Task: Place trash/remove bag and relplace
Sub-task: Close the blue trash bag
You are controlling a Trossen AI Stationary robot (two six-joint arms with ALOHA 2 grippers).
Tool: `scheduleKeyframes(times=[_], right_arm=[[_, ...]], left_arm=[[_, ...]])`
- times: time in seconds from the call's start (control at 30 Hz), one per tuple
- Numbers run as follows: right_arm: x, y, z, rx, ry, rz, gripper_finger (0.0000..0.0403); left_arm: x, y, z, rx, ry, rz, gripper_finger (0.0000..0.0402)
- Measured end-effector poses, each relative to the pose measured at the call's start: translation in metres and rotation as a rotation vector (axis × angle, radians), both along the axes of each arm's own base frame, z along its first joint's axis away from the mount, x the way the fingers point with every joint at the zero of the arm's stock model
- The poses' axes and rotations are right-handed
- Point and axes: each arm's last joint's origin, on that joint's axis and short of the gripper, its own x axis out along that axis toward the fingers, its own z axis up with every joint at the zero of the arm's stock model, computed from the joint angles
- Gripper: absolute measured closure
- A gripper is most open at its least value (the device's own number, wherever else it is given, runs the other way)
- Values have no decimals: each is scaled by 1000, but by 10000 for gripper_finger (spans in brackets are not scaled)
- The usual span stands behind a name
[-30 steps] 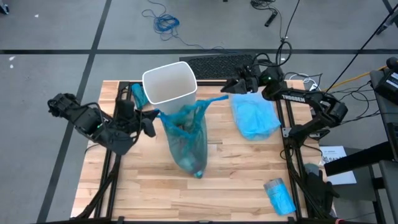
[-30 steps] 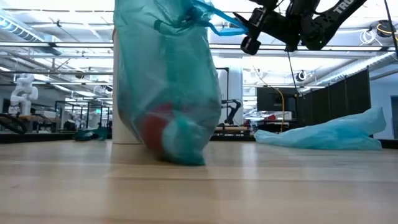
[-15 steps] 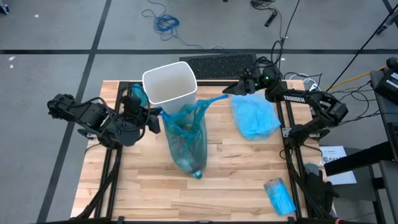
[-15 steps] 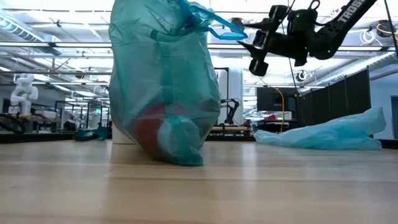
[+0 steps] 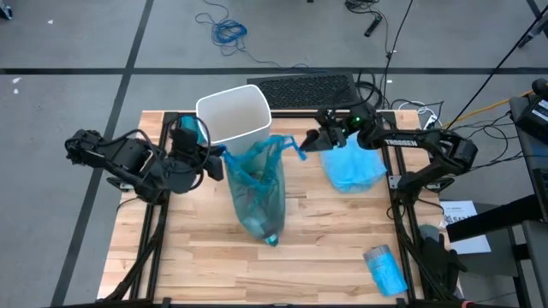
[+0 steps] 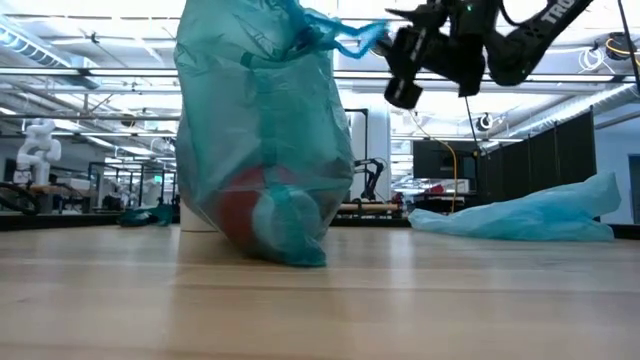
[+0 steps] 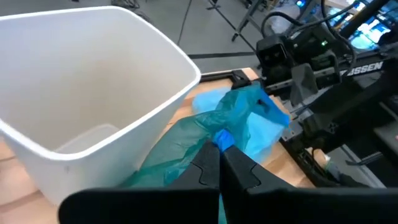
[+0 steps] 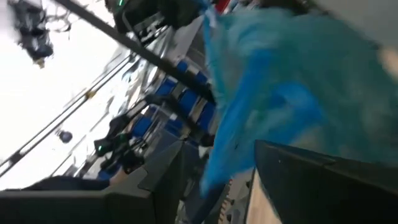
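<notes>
A teal bag holding trash stands mid-desk before a white bin — the left tool pinches its rim closed, the right tool hangs open beside its loose blue tie.

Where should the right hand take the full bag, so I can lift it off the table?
Probably the loose handle loop at the bag top, coming from the right: it sticks out toward the open right hand, while the left hand pinches the opposite side.
</notes>
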Motion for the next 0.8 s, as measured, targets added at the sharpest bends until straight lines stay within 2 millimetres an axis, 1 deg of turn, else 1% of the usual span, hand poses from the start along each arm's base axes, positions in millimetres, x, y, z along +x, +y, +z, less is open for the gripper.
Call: scheduleKeyframes(times=[0.1,0.23,0.3,0.43,0.57,0.8], right_arm=[[10,11,9,-19,-36,9,216],[16,14,18,-25,-58,-19,216],[17,11,18,-19,-36,-33,216],[16,2,10,-1,32,-90,216],[13,-4,10,-8,24,-145,216],[15,-2,10,10,30,-141,216]], left_arm=[[4,2,3,8,-13,-23,402],[9,4,8,30,-34,-48,402],[11,5,9,32,-41,-58,402],[11,5,9,28,-36,-65,402],[11,5,8,19,-33,-77,402],[15,3,6,31,-11,-90,402]])
